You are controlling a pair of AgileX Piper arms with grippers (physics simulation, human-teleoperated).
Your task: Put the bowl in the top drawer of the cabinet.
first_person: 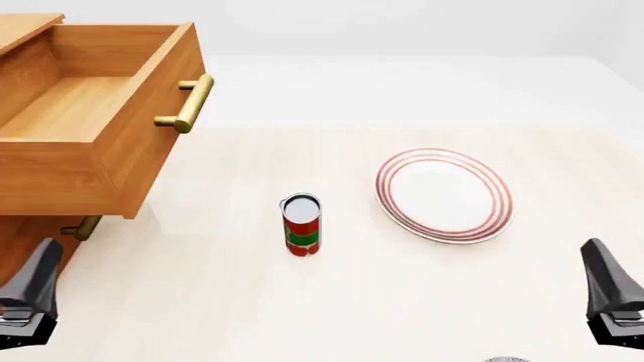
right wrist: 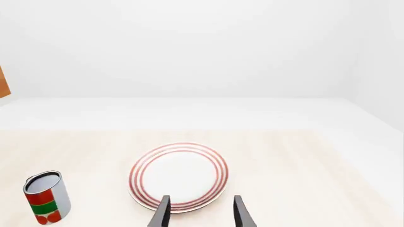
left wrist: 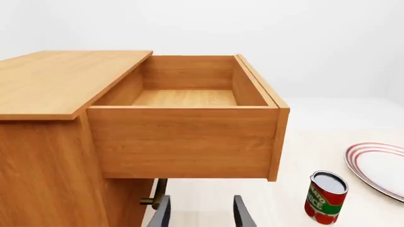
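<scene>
The cabinet stands at the table's far left. Its top drawer is pulled fully out and holds nothing; the brass bar handle faces right. In the left wrist view the top drawer fills the middle, with my left gripper open below it, holding nothing. My right gripper is open too, just short of the plate. Of the bowl, only a thin grey sliver shows at the front view's bottom edge. Both grippers, left and right, hang at the near corners.
A white plate with red rings lies right of centre. A red and green tin can stands upright mid-table, between plate and cabinet. The lower drawer's small brass handle sticks out under the open drawer.
</scene>
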